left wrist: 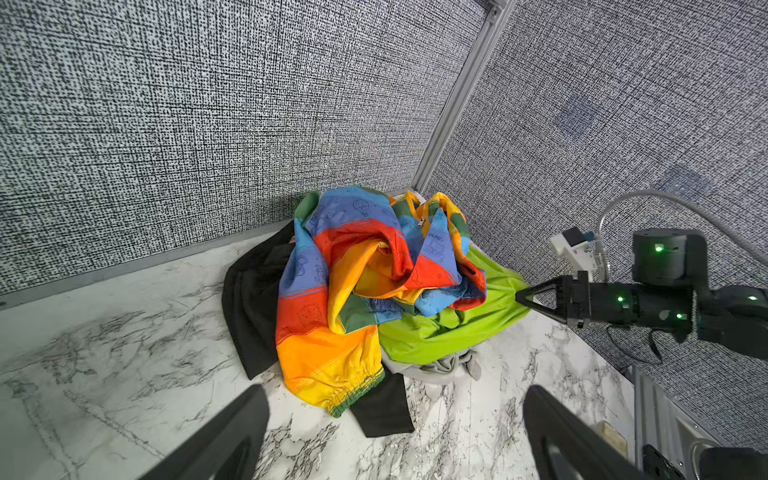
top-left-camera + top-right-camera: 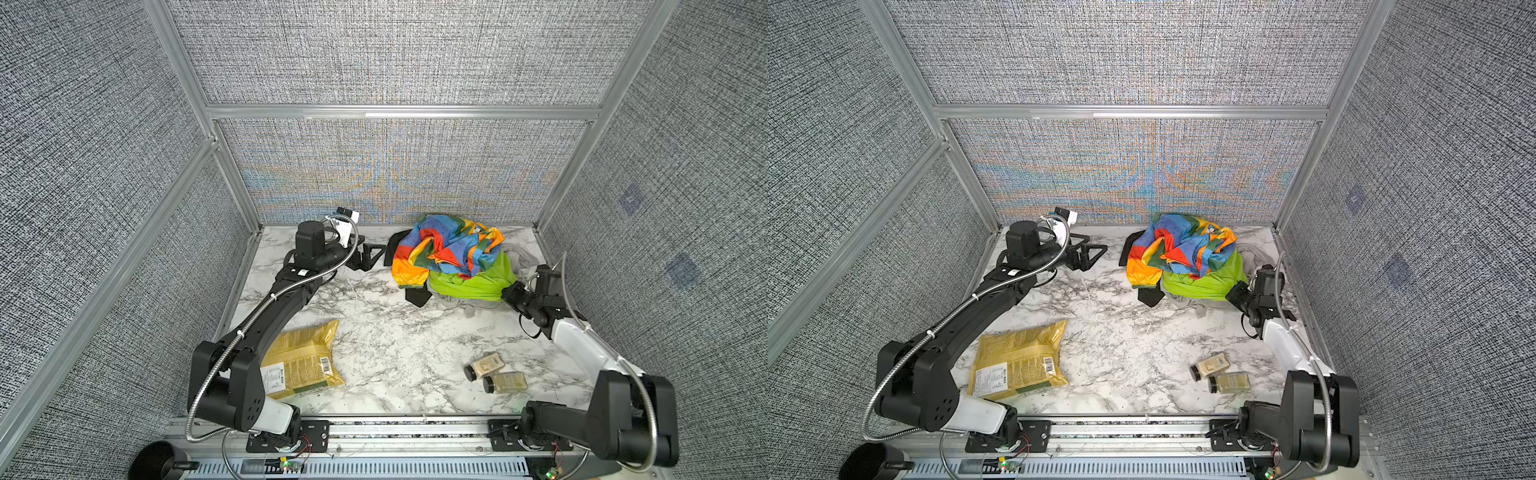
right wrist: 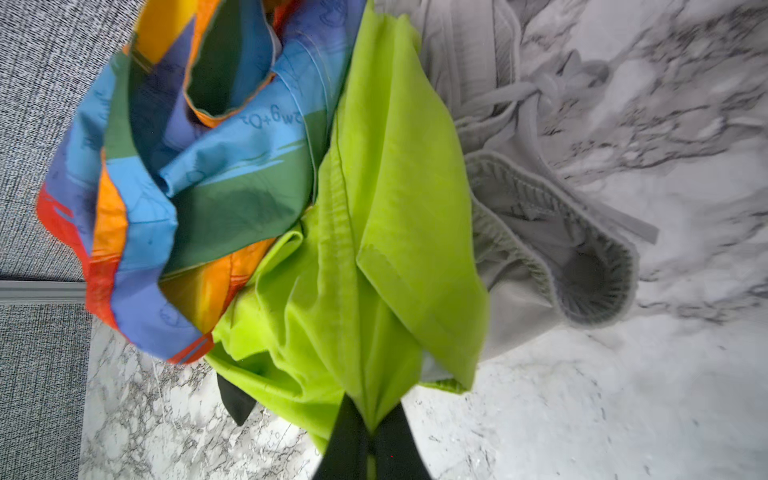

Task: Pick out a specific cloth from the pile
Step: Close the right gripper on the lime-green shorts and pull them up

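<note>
The right hand [image 3: 370, 432] is pinched tight on a gathered fold of the lime-green cloth [image 3: 386, 208] at the right edge of the pile [image 2: 449, 253], so the grasp looks made. Drawing it free is left, for the cloth lies under the rainbow garment [image 1: 353, 291] and over the grey garment [image 3: 540, 249] on the counter [image 2: 395, 340]. The left hand [image 1: 395, 392] stands wide and empty near the pile. The rainbow garment's print seems to read "PLAY"; the label on the yellow packet [image 2: 303, 357] is too small to read.

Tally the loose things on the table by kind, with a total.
Garments: 4, namely rainbow garment, lime-green cloth, grey garment, black garment
Bottles: 2
Yellow bag: 1
Total: 7
</note>
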### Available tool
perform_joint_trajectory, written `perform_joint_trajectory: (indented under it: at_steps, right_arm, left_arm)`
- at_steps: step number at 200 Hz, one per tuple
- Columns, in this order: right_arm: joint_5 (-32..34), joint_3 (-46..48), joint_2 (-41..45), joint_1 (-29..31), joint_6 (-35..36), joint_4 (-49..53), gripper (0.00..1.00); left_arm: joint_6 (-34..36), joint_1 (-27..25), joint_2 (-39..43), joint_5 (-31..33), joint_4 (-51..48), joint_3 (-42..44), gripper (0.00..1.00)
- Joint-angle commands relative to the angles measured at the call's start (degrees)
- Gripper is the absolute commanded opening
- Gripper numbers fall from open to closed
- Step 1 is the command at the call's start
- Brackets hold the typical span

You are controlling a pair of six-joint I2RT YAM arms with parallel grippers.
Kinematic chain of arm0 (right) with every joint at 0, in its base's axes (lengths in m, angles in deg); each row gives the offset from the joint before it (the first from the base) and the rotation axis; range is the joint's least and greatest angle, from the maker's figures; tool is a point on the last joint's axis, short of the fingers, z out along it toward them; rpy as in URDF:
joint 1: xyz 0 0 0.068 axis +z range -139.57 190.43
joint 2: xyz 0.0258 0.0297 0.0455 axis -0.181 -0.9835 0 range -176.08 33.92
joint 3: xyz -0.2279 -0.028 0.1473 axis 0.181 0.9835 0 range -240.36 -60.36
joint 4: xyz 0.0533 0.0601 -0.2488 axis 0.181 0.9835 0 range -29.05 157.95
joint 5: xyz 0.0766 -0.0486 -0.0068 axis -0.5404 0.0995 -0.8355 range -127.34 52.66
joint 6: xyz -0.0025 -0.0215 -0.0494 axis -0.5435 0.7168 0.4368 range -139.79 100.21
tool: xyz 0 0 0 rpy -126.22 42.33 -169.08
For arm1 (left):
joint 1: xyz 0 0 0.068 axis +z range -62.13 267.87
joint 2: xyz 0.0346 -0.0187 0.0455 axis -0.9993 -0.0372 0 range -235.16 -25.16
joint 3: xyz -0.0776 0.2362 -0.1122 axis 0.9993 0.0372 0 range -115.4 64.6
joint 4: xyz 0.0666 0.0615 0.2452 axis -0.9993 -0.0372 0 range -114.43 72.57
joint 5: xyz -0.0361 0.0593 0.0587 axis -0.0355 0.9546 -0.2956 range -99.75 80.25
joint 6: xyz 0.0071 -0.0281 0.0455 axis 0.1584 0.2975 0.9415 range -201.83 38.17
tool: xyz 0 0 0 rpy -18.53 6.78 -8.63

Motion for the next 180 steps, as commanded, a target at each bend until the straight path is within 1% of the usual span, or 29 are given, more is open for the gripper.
perform_joint_trajectory:
  at_steps: [1,16,37,79,88,114,180]
  right_arm:
    - [3.75,-1.5,3.59,0.07,2.32,3.79,0.0]
    - [3.64,-3.02,5.69,0.12,2.79,5.16,0.0]
    - [1.88,-5.41,7.19,0.29,4.16,6.09,0.0]
    - [0.94,-11.62,8.13,1.64,6.71,9.31,0.0]
    - [0.71,-14.41,8.08,1.91,7.07,9.61,0.0]
    - [-1.4,-18.53,7.05,2.64,7.91,10.23,0.0]
    - [1.41,-23.63,8.85,3.89,7.96,9.99,0.0]
  left_arm:
    - [0.59,-0.03,-0.08,-0.4,0.86,-0.38,0.99]
    - [0.5,-0.12,-0.26,-0.45,0.94,-0.38,0.99]
    - [0.24,-0.14,-0.46,-0.58,0.88,-0.41,0.99]
    - [0.33,-0.37,-0.17,-0.4,0.94,-0.38,0.99]
    - [0.33,-0.38,-0.27,-0.36,0.95,-0.38,0.99]
    - [0.41,-0.54,-0.37,-0.25,0.77,-0.46,0.99]
    - [0.33,-0.91,-0.38,-0.27,0.51,-0.64,0.99]
